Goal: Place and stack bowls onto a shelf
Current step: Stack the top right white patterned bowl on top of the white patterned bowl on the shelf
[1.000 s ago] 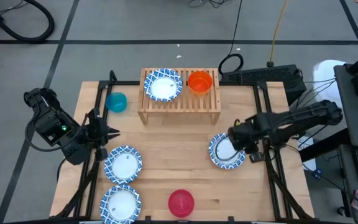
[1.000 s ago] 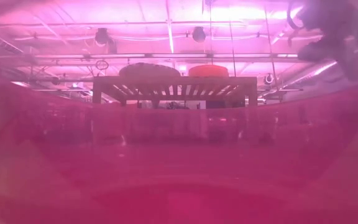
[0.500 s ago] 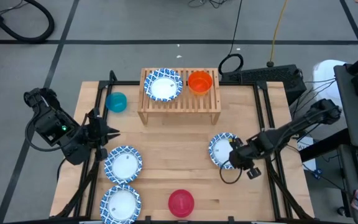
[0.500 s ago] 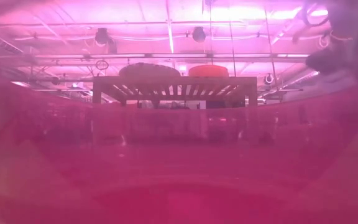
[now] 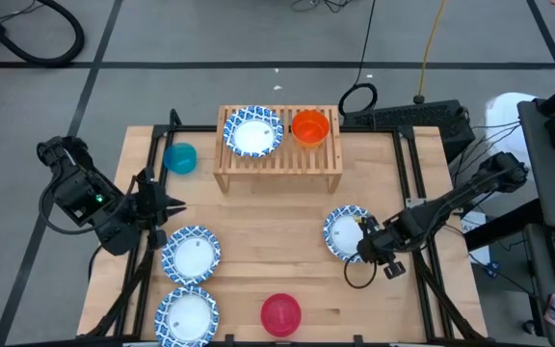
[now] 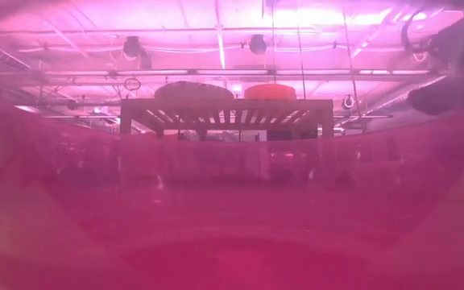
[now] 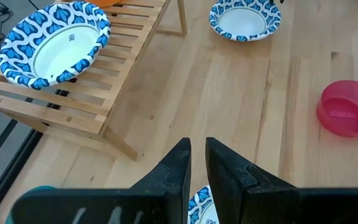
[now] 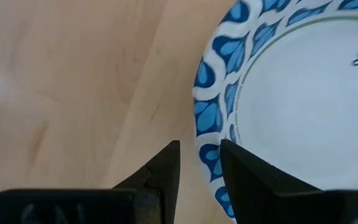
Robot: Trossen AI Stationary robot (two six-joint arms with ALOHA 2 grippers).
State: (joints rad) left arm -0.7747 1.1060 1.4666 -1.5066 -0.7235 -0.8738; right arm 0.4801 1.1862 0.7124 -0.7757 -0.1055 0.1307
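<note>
Between right jaws, bowl (image 8: 278, 93) rim.

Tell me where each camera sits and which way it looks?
High view: above, looking straight down at the table, both arms, the shelf.
Low view: at tabletop height, facing the shelf; an arm shows dark at upper right.
Left wrist view: on the left arm, past the left gripper, toward shelf and red bowl.
Right wrist view: on the right arm; right gripper at a blue-rimmed bowl.
Shared: high view shows that bowl too.
</note>
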